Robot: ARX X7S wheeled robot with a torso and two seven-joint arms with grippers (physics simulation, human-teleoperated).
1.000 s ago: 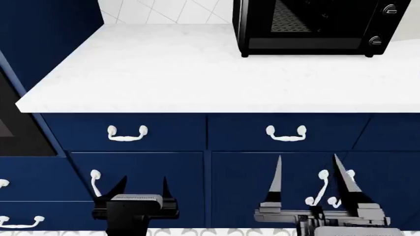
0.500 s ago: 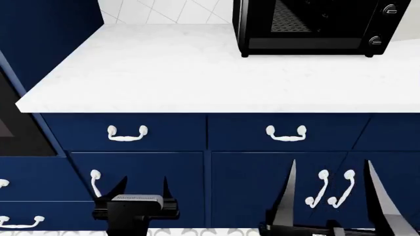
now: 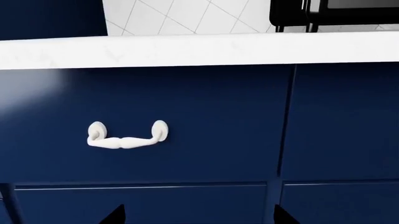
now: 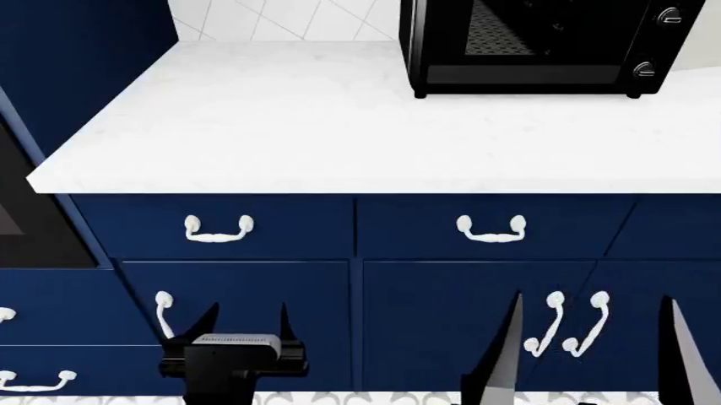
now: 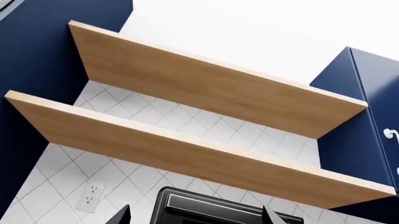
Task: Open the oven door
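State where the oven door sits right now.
In the head view, the oven door shows only as a dark sliver at the far left edge, beside the navy drawers, below the countertop.

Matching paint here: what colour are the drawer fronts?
Navy blue drawer fronts, clearest in the left wrist view.

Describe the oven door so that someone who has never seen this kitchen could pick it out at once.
Start at the long white marble-look countertop and follow its front edge to the head view's far left. Below that corner, a dark glass oven door panel with black frame shows as a sliver; unlike the navy drawer fronts beside it, it has no white handle.
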